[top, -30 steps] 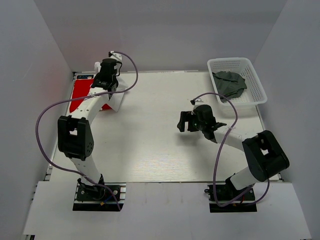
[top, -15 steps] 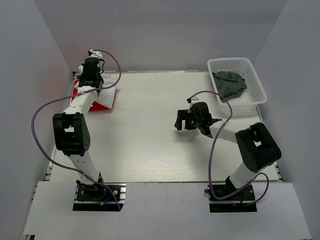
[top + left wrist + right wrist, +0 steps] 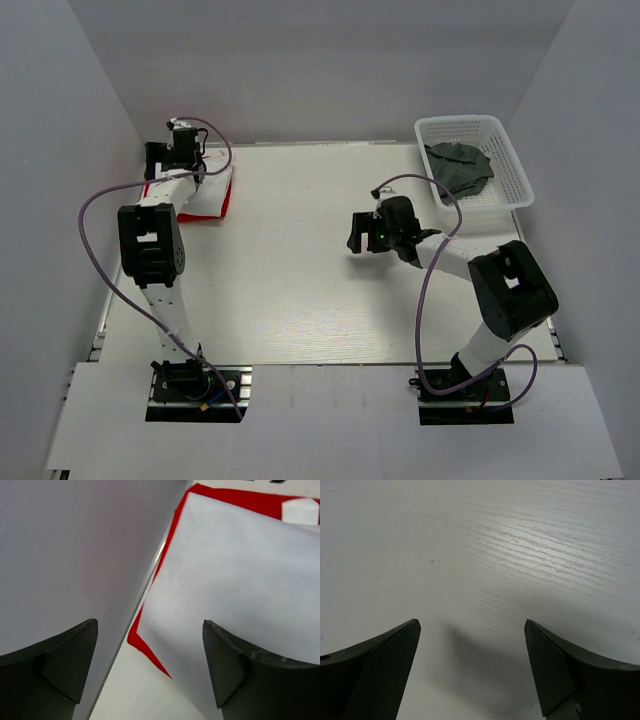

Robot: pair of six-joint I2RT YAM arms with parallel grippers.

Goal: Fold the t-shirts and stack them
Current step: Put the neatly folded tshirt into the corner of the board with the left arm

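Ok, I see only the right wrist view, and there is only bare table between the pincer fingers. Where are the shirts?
Observer: The dark grey-green shirt lies crumpled in the white basket, at the far right.
Operator: And the other two?
Observer: The white shirt lies flat on the red shirt in the far left corner; red shows along its edges.
Operator: Does the left pincer hold them?
Observer: No, the left pincer is open over them and holds nothing.

Lab rig: white-walled table [image 3: 300,290]
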